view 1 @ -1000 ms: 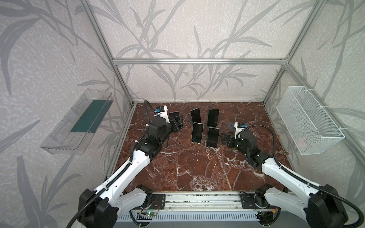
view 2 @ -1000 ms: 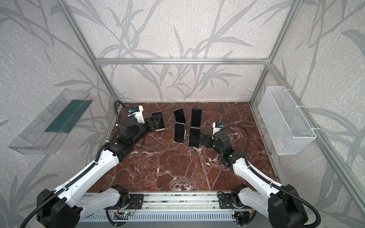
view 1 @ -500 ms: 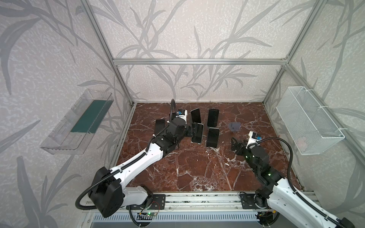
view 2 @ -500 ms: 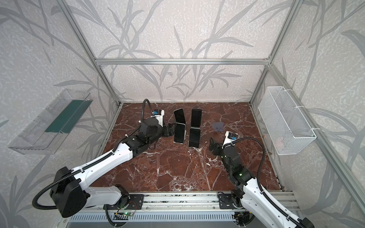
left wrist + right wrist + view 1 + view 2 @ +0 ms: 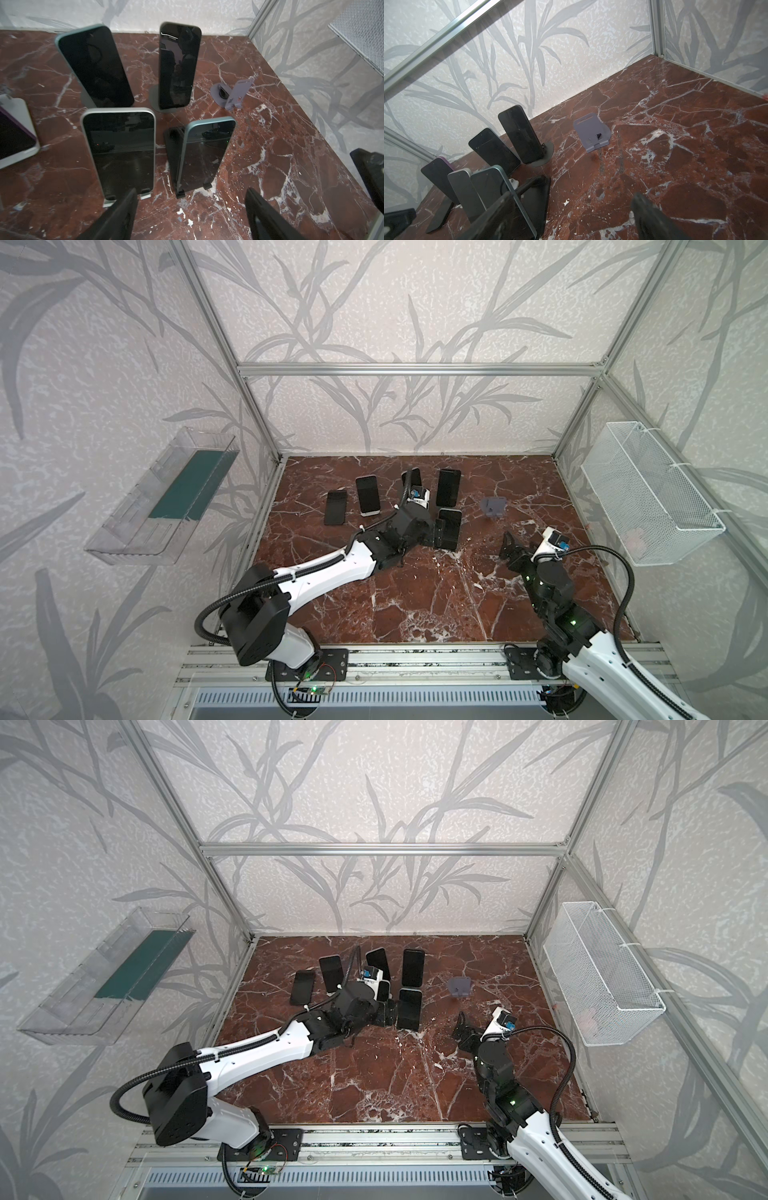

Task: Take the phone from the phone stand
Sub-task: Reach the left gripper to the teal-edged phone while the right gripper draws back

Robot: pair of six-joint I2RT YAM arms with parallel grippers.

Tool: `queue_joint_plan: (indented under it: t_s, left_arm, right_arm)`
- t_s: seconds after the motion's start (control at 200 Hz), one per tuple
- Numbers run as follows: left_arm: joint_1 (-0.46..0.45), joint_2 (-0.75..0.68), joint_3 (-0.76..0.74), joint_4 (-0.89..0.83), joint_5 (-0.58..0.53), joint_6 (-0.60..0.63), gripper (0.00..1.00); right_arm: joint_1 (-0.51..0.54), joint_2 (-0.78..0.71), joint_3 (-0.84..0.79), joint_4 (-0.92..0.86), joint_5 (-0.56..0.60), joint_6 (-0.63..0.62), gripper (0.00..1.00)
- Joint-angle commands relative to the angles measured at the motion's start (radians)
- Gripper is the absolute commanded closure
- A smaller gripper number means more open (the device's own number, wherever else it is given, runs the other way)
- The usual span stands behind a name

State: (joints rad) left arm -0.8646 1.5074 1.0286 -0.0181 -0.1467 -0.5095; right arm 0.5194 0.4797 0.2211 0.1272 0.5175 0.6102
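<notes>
Several dark-screened phones lean on stands in the middle of the marble floor. The front right one, a teal-edged phone (image 5: 204, 153) (image 5: 449, 529) (image 5: 409, 1009), rests on a black phone stand (image 5: 173, 149). My left gripper (image 5: 191, 207) (image 5: 435, 531) (image 5: 386, 1013) hovers just in front of and beside it, open, with only bare floor between its fingers (image 5: 122, 216). A silver-edged phone (image 5: 120, 151) stands next to it. My right gripper (image 5: 571, 207) (image 5: 509, 547) (image 5: 461, 1028) is open and empty over bare floor to the right of the phones.
An empty lilac stand (image 5: 493, 507) (image 5: 591, 133) (image 5: 234, 93) sits right of the phones. Two more phones (image 5: 95, 66) (image 5: 178, 66) stand on round grey bases behind. A wire basket (image 5: 648, 497) hangs on the right wall, a clear tray (image 5: 162, 497) on the left wall.
My left arm swung right from the far left phones to the front right phone and its jaws widened. My right arm pulled back toward the front right, uncovering the lilac stand.
</notes>
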Motion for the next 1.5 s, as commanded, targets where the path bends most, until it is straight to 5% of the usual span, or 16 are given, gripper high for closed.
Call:
queue_joint_plan:
  t_s: [0.0, 0.14, 0.27, 0.7, 1.495]
  left_arm:
    - [-0.009, 0.02, 0.028, 0.009, -0.009, -0.04, 0.17]
    - [-0.025, 0.045, 0.059, -0.027, 0.004, -0.043, 0.15]
    - [-0.047, 0.089, 0.12, -0.084, 0.009, -0.035, 0.01]
    - [-0.095, 0.293, 0.443, -0.443, -0.168, -0.029, 0.01]
    - [-0.146, 0.371, 0.368, -0.224, -0.297, 0.011, 0.04]
  right_arm:
    - [0.005, 0.02, -0.012, 0.004, 0.017, 0.021, 0.12]
    - [0.005, 0.054, -0.023, 0.007, 0.046, 0.088, 0.11]
    - [0.004, 0.05, -0.029, 0.011, 0.044, 0.1, 0.11]
    - [0.005, 0.033, -0.045, 0.034, 0.055, 0.088, 0.11]
    - [0.004, 0.073, -0.022, 0.055, -0.005, 0.049, 0.1]
